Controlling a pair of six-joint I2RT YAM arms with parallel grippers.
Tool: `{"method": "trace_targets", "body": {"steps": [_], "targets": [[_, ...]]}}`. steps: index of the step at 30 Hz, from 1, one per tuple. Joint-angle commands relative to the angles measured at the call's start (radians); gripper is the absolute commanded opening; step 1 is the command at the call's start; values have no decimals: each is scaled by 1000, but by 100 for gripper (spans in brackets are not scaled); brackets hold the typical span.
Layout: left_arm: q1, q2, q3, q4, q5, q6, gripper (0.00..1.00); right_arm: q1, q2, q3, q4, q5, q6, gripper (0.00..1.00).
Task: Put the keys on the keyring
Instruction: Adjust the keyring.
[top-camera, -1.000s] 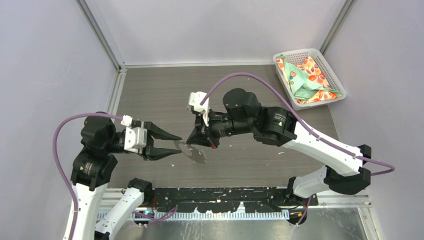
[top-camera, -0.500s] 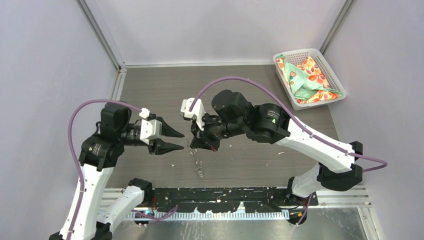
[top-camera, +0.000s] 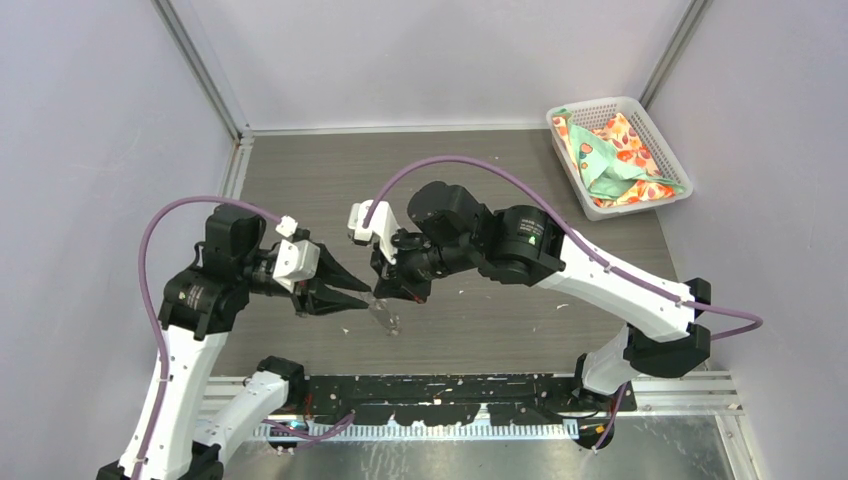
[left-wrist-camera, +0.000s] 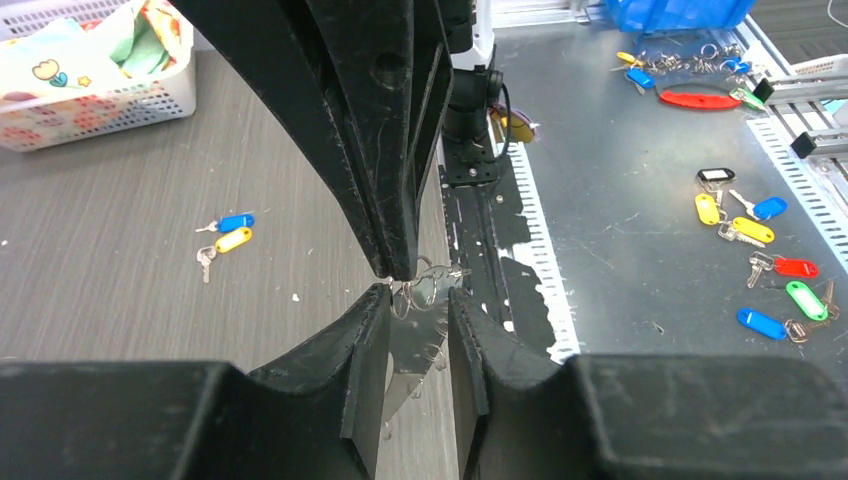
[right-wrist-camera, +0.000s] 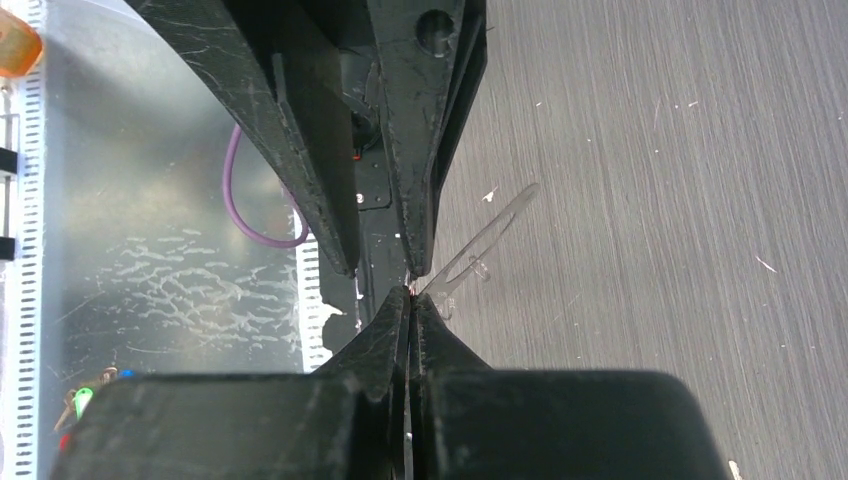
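The right gripper pinches the keyring, a small silver ring with a clear plastic tag. The left gripper is just beside the keyring, jaws a little apart. The tiny yellow-headed key and blue-headed key lie on the grey table, well apart from the keyring.

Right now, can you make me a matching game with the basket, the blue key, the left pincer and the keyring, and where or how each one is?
Things:
1. basket
2. blue key
3. left pincer
4. keyring

Clues:
A. jaws apart
B. hangs from the shut right pincer
C. far right corner of the table
D. lies on the table beside the yellow key

Pairs: 1-C, 2-D, 3-A, 4-B
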Motion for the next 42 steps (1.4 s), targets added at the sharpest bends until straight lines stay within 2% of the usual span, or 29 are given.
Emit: {"method": "trace_targets", "body": {"steps": [1,7,11,14,22,29,34,36,39,42], "targets": [[-14,12,25,-37,-8,11,28,12,2,67,19,5,-12,1],[-25,51,38,-70,-96,87,26,14,23,90,-1,5,-13,1],[-27,83,80,-101,-75,103,13,14,31,100,-12,9,-15,1],[-27,77,84,-122,-92,130,11,14,35,103,-24,11,-20,1],[-27,42,94,-174,-117,189,15,14,44,117,-45,16,-32,1],[-37,83,92,-171,-64,192,15,14,54,130,-48,2,-31,1],[-82,111,88,-167,-69,180,25,14,58,136,-51,-2,-28,1],[-88,110,82,-157,-93,178,20,15,58,136,-51,-2,-28,1],[-89,106,87,-153,-121,172,1,15,60,134,-53,-3,-28,1],[-88,97,83,-174,-144,198,0,14,61,136,-54,-4,-28,1]]}}
